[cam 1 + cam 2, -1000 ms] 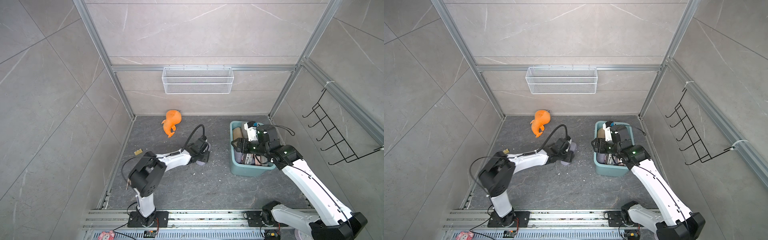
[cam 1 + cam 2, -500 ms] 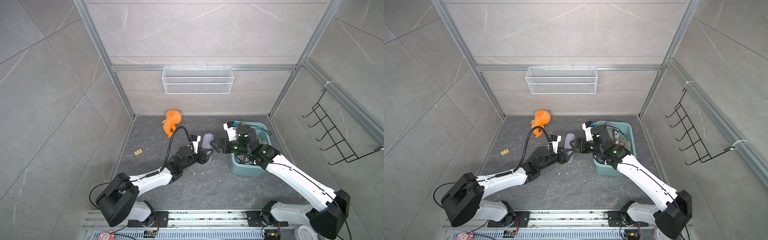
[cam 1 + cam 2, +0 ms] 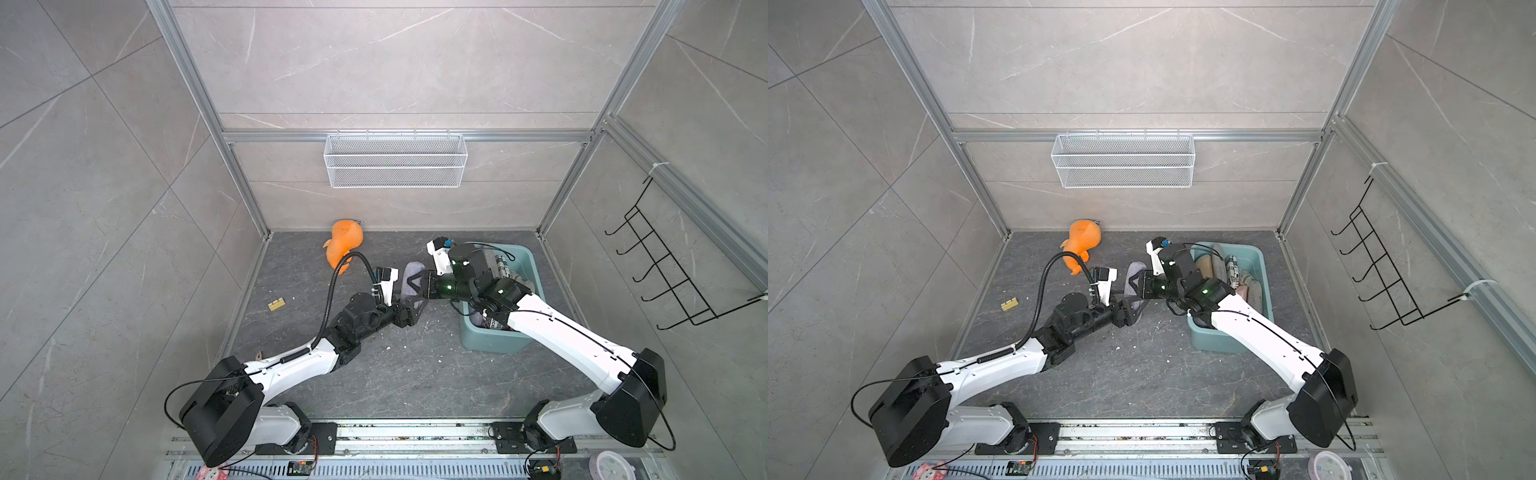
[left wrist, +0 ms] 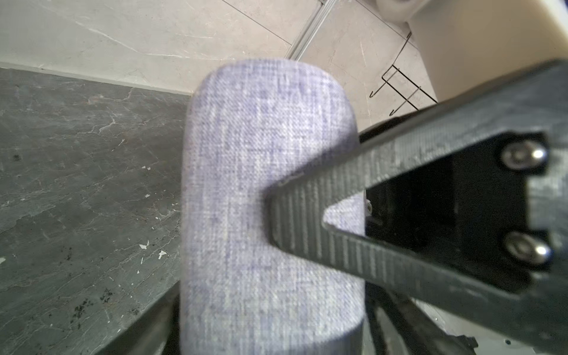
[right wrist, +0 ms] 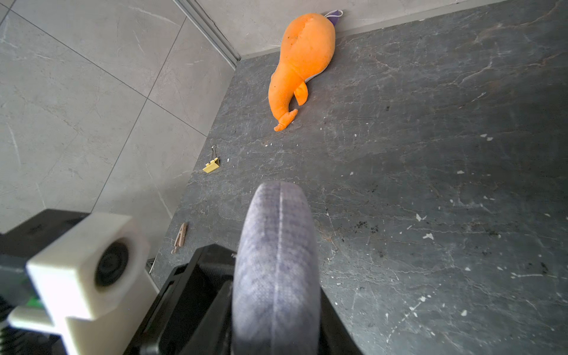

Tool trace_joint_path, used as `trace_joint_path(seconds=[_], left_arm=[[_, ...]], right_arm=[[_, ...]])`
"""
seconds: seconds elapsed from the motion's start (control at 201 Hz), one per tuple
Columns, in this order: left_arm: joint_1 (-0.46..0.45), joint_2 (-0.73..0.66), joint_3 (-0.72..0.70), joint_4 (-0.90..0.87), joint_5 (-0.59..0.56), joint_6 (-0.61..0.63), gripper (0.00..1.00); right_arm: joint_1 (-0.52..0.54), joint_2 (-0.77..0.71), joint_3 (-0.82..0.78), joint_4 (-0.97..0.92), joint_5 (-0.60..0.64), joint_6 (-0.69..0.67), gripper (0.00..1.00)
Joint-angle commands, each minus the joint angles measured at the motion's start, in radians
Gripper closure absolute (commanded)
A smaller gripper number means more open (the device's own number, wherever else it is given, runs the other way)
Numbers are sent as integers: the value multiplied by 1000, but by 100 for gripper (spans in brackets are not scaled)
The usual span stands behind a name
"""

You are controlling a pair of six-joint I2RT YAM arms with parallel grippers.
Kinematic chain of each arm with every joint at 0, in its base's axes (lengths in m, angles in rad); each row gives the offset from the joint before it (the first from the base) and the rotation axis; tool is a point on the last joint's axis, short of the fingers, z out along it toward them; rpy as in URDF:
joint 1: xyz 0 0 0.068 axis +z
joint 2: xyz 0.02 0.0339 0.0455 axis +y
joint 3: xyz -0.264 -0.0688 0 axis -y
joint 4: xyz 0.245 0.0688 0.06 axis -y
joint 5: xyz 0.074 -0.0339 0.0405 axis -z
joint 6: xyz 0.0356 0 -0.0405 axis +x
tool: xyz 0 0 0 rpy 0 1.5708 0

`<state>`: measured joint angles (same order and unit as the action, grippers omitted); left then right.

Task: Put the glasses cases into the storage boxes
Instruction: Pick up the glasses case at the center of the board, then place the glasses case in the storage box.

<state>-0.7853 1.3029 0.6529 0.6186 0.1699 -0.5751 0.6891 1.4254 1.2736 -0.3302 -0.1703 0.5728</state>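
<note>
Step in hand looks like a mid-air handover. The lilac woven-fabric oblong glasses case [image 3: 409, 271] is held up off the dark stone floor [image 3: 395, 374] and isn't yet in the teal-green rectangular plastic tub [image 3: 490, 343]. The right pincer [image 3: 415, 286] is clamped on it: in the left wrist view one ribbed black finger [image 4: 338, 187] presses flat on the broad face, and in the right wrist view the case [image 5: 276, 261] runs edge-on straight out from btwn its jaws. The left pincer [image 3: 411, 313] sits at the case's other end, just beside the right pincer. Whether its jaws grip or stand clear can't be told, since the case fills much of the left wrist view and partly hides them. The tub is right behind the right pincer and holds several cases, incl. a newspaper-print one [image 3: 501, 266]. An orange plush toy [image 3: 343, 245] lies well beyond the left pincer, and a small yellow binder clip [image 3: 276, 304] is well off to that pincer's outer side; neither is task stuff. Next move prob. calls for the left pincer to get fully clear of the case and back off. The right pincer would then swing back over the tub, lower till the case is inside the rim, and let go. Judged risk: if both pincers hold during the pull, the case could twist in the grip.
</note>
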Motion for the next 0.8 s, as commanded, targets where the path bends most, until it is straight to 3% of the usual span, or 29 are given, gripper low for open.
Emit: trace_joint_path(seconds=[0.0, 0.249, 0.364, 0.504, 0.633, 0.793], left_arm=[[0, -74, -33, 24, 40, 1, 8], [0, -312, -166, -141, -5, 9, 6], [0, -447, -229, -266, -103, 5, 6], [1, -576, -285, -348, -156, -10, 6], [1, -641, -297, -414, -198, 1, 5], [1, -621, -251, -484, -191, 21, 4]], right_arm=[[4, -29, 56, -26, 83, -26, 71], [-45, -52, 232, -271, 308, -152, 71], [-169, -89, 317, -455, 376, -211, 71], [-272, -83, 404, -647, 548, -288, 71], [-313, -34, 433, -695, 728, -353, 70], [-373, 96, 546, -759, 755, -392, 71]])
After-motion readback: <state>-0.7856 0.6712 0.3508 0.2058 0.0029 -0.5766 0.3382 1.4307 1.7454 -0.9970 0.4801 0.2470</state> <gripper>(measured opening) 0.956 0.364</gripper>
